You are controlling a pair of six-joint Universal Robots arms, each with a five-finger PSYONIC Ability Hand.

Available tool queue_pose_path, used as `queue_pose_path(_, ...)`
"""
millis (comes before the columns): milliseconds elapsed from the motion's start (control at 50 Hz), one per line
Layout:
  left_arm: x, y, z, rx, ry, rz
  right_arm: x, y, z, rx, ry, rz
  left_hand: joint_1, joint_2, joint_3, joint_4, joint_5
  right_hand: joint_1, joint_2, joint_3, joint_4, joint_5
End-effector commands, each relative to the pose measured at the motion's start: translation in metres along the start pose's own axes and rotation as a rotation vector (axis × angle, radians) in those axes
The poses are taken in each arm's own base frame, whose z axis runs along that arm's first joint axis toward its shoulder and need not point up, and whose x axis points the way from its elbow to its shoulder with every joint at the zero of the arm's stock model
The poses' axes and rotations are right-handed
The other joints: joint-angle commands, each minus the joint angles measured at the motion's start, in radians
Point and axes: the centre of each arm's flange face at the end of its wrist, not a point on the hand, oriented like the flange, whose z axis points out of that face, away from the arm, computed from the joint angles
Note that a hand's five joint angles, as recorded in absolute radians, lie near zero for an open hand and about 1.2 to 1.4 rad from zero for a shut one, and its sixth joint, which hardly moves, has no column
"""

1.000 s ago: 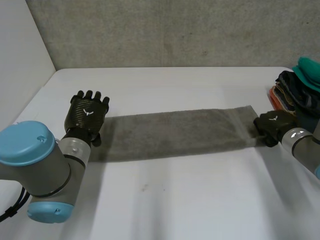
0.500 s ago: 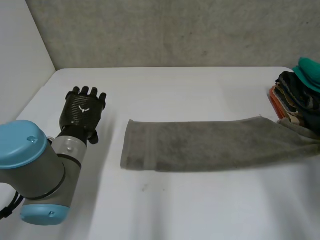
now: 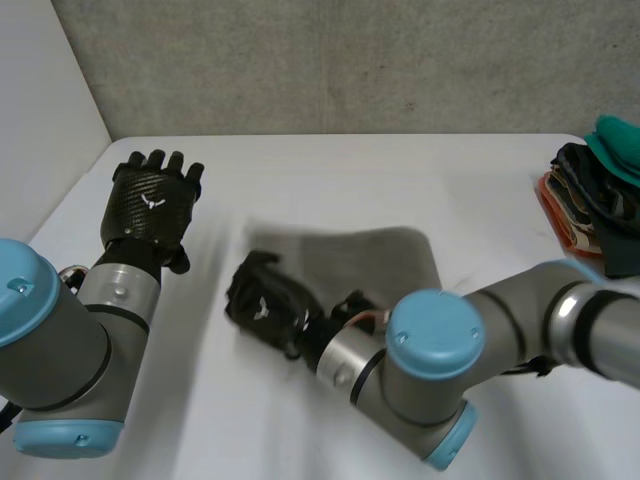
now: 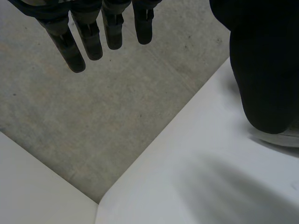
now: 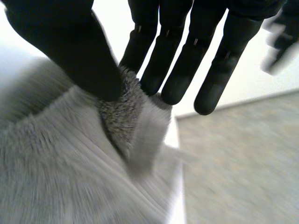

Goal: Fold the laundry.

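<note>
The grey towel (image 3: 372, 255) lay in the middle of the white table (image 3: 420, 170). The right hand (image 3: 262, 306) was at the towel's left end, on the near side. Its thumb and fingers (image 5: 180, 70) were clamped on an edge of the grey towel (image 5: 70, 158), pinching the cloth between them. The left hand (image 3: 150, 205) hung above the table, to the left of the towel and well apart from it. Its fingers (image 4: 86, 39) were straight and spread, and it held nothing.

I think the first fold was about half done. The towel looked doubled over and bunched up, but the pinched edge was not yet laid flat or let go. Smoothing and more folds were probably left to do. A pile of clothes (image 3: 598, 190) sat at the far right edge of the table. I could not tell if it was folded.

I counted 1 towel, 1 pile of clothes, 1 table and 2 hands.
</note>
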Motion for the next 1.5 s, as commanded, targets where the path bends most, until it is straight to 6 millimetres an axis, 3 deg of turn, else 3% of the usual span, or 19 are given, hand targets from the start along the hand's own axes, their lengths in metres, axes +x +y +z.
queue_pose_path(20, 0.003, 0.0, 0.0, 0.001, 0.008, 0.002, -0.002, 0.006, -0.005, -0.085, 0.006, 0.044, -0.016, -0.032, -0.037, -0.028, -0.05, -0.799, -0.838, -0.845, -0.848, -0.828)
queue_pose_path(160, 0.004, -0.009, 0.004, 0.033, 0.006, -0.002, 0.08, 0.029, -0.044, -0.309, 0.289, 0.372, -0.016, -0.032, -0.037, -0.028, -0.05, -0.799, -0.838, -0.845, -0.848, -0.828)
queue_pose_path(280, 0.03, -0.013, -0.002, 0.049, 0.083, -0.003, 0.081, 0.057, -0.079, -0.46, 0.27, 0.688, -0.016, -0.032, -0.037, -0.028, -0.05, -0.799, -0.838, -0.845, -0.848, -0.828)
queue_pose_path(380, 0.044, -0.006, -0.007, 0.028, 0.125, 0.004, 0.076, 0.094, -0.102, -0.606, 0.267, 0.716, -0.016, -0.032, -0.037, -0.028, -0.05, -0.799, -0.838, -0.845, -0.848, -0.828)
queue_pose_path(440, 0.046, -0.005, -0.008, 0.026, 0.134, 0.005, 0.07, 0.117, -0.115, -0.693, 0.249, 0.66, -0.016, -0.032, -0.037, -0.028, -0.05, -0.476, -0.516, -0.522, -0.526, -0.505)
queue_pose_path(460, 0.047, -0.005, -0.008, 0.027, 0.135, 0.005, 0.072, 0.124, -0.119, -0.724, 0.253, 0.633, -0.016, -0.032, -0.037, -0.028, -0.05, -0.032, -0.072, -0.079, -0.082, -0.062)
queue_pose_path(500, 0.048, -0.005, -0.009, 0.026, 0.137, 0.005, 0.074, 0.13, -0.124, -0.747, 0.256, 0.612, -0.016, -0.032, -0.037, -0.028, -0.05, 0.421, 0.381, 0.375, 0.371, 0.391)
queue_pose_path(580, 0.046, -0.007, -0.011, 0.03, 0.135, 0.004, 0.083, 0.142, -0.139, -0.808, 0.318, 0.58, -0.016, -0.032, -0.037, -0.028, -0.05, 0.423, 0.383, 0.377, 0.373, 0.393)
queue_pose_path(660, 0.045, -0.008, -0.011, 0.033, 0.13, 0.003, 0.128, 0.128, -0.146, -0.794, 0.465, 0.447, -0.016, -0.032, -0.037, -0.028, -0.05, 0.423, 0.383, 0.377, 0.373, 0.393)
queue_pose_path(780, 0.042, -0.009, -0.01, 0.032, 0.116, 0.002, 0.126, 0.099, -0.123, -0.71, 0.408, 0.293, -0.016, -0.032, -0.037, -0.028, -0.05, 0.423, 0.383, 0.377, 0.373, 0.393)
queue_pose_path(880, 0.04, -0.008, -0.009, 0.023, 0.105, 0.003, 0.08, 0.017, -0.059, -0.357, 0.276, 0.095, -0.016, -0.032, -0.037, -0.028, -0.05, 0.423, 0.383, 0.377, 0.373, 0.393)
queue_pose_path(940, 0.038, -0.008, -0.009, 0.022, 0.102, 0.003, 0.043, -0.003, -0.046, -0.227, 0.167, 0.037, -0.016, -0.032, -0.037, -0.028, -0.05, 0.423, 0.383, 0.377, 0.373, 0.393)
queue_pose_path(1040, 0.035, -0.014, -0.009, 0.038, 0.095, -0.001, -0.004, 0.002, -0.045, -0.185, 0.007, 0.071, -0.016, -0.032, -0.037, -0.028, -0.05, 0.423, 0.383, 0.377, 0.373, 0.393)
queue_pose_path(1120, 0.035, -0.02, -0.009, 0.056, 0.093, -0.012, -0.006, 0.003, -0.051, -0.184, -0.02, 0.13, -0.015, -0.031, -0.036, -0.027, -0.049, -0.61, -0.65, -0.657, -0.66, -0.64)
queue_pose_path(1160, 0.036, -0.025, -0.008, 0.071, 0.097, -0.037, 0.006, 0.002, -0.053, -0.187, 0.012, 0.179, -0.012, -0.028, -0.033, -0.024, -0.046, -0.776, -0.816, -0.822, -0.826, -0.806)
queue_pose_path(1180, 0.036, -0.027, -0.007, 0.078, 0.097, -0.049, 0.036, 0.005, -0.058, -0.192, 0.095, 0.253, -0.012, -0.028, -0.033, -0.024, -0.046, -0.799, -0.838, -0.845, -0.848, -0.828)
queue_pose_path(1260, 0.043, -0.048, -0.007, 0.138, 0.12, -0.131, 0.093, 0.027, -0.076, -0.212, 0.28, 0.5, -0.012, -0.028, -0.033, -0.024, -0.046, -0.799, -0.838, -0.845, -0.848, -0.828)
queue_pose_path(1400, 0.077, -0.065, -0.01, 0.164, 0.225, -0.244, 0.126, 0.054, -0.094, -0.235, 0.363, 0.96, -0.006, -0.022, -0.027, -0.018, -0.04, -0.799, -0.838, -0.845, -0.848, -0.828)
queue_pose_path(1500, 0.114, -0.056, -0.016, 0.083, 0.33, -0.255, 0.131, 0.064, -0.095, -0.308, 0.309, 1.044, 0.0, -0.017, -0.021, -0.012, -0.035, -0.799, -0.838, -0.845, -0.848, -0.828)
